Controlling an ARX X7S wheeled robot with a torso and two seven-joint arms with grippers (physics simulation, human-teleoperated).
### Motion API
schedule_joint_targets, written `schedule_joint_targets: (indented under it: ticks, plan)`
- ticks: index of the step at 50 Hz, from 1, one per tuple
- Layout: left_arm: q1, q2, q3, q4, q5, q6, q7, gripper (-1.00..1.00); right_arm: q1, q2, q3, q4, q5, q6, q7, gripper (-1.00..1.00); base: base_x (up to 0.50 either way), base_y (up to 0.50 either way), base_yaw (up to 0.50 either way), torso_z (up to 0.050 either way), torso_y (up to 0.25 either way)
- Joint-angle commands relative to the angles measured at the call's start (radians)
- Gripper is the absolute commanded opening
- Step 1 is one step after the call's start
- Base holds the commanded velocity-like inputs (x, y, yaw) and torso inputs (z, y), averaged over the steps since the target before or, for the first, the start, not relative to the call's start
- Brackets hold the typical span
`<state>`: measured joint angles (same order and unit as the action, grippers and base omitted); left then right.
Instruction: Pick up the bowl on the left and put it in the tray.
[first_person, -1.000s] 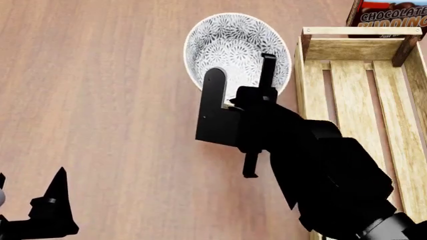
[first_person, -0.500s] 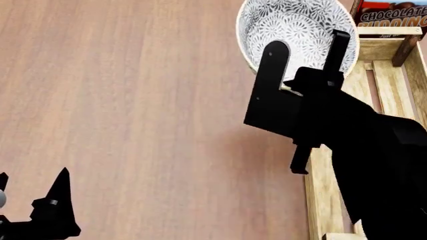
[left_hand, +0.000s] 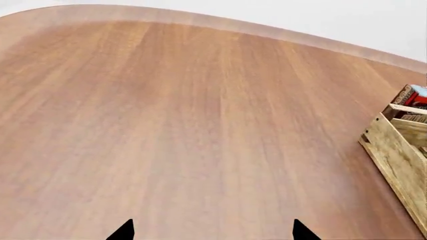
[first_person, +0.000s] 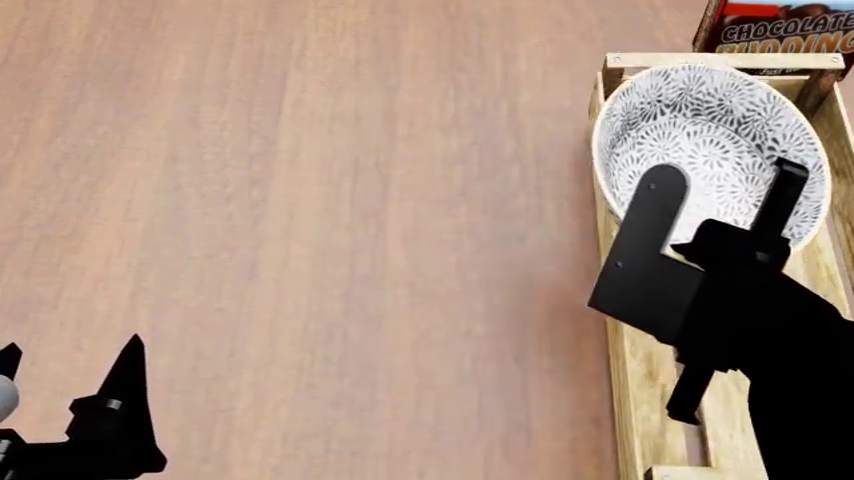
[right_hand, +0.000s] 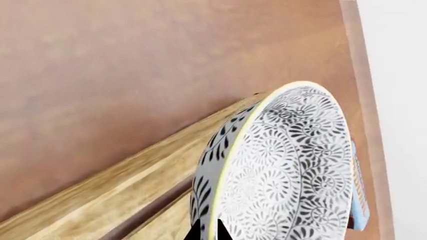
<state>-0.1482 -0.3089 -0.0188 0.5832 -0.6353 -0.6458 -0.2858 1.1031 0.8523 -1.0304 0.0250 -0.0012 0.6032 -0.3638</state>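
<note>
The right tool (first_person: 721, 215) pinches the white, grey-blue floral ceramic bowl's (first_person: 701, 120) rim, suspending it over the light-wood slatted tray (first_person: 638, 370) for release.

Floral grey-blue bowl (first_person: 703, 140), mouth up and pinched at its near rim, sits over the far end of the light-wood tray (first_person: 638, 370).

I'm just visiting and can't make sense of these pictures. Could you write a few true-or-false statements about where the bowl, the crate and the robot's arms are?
1. The bowl is over the tray. True.
2. The right gripper grips the bowl's rim. True.
3. The left gripper holds the bowl. False: its fingers are apart over bare table, holding nothing.
4. The pudding box lies inside the tray. False: it stands beyond the tray's far end.
</note>
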Motion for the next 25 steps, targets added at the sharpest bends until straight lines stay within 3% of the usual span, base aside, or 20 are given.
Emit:
schedule_joint_targets:
  ticks: [1,25]
  plan:
    - [-0.001,-0.004,0.008,0.004,-0.002,-0.001,-0.006,1.0,-0.052,0.016,0.009,0.042,-0.011,-0.022,0.041,-1.0,0.0,0.0,0.0,0.0,0.0]
    - [-0.007,-0.012,0.017,0.004,-0.007,-0.002,-0.017,1.0,-0.082,-0.038,-0.011,0.205,-0.025,-0.084,0.075,-1.0,0.0,0.0,0.0,0.0,0.001]
